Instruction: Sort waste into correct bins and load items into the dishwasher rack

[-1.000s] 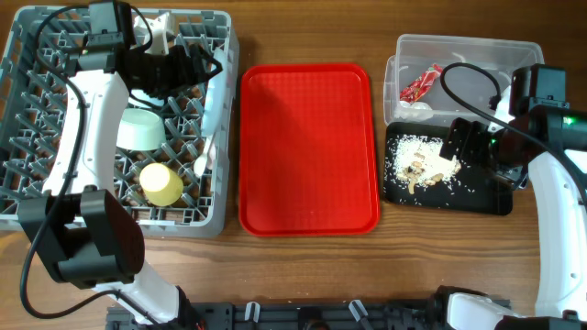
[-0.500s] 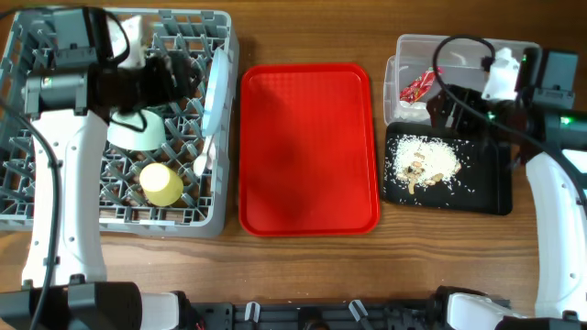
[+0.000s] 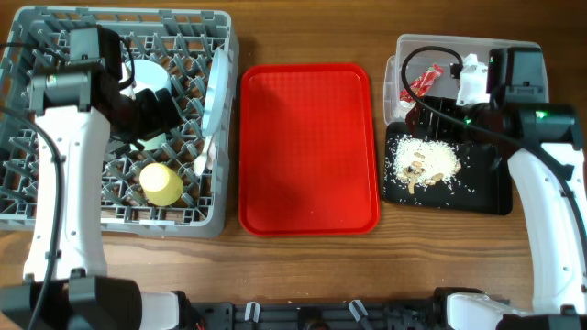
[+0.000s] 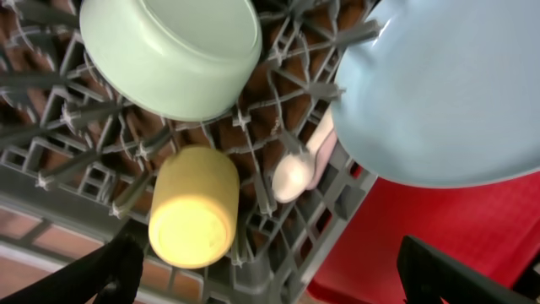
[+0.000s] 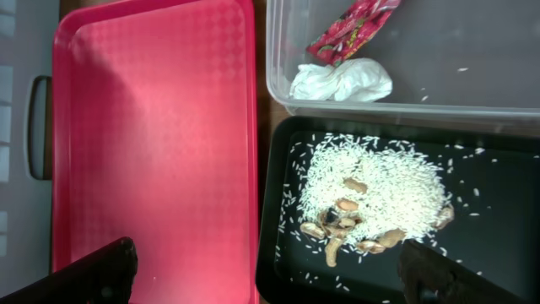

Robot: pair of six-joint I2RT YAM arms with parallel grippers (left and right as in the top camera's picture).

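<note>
Black-fingered left gripper [image 4: 270, 283] gapes wide, empty, over grey lattice plastic dishwasher rack [image 3: 174, 218]: small yellow cup [image 4: 192, 218] on its near side, round pale-blue plate [image 4: 456, 93] on edge to the right, long axis near-far. Right gripper [image 5: 270, 279], wide & empty too, hangs above beige rice leftovers [image 5: 371, 181] on shallow black tray [image 5: 506, 219]; nothing seems left to fetch.

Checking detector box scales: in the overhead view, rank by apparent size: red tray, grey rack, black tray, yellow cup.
Largest to smallest:
1. grey rack
2. red tray
3. black tray
4. yellow cup
</note>
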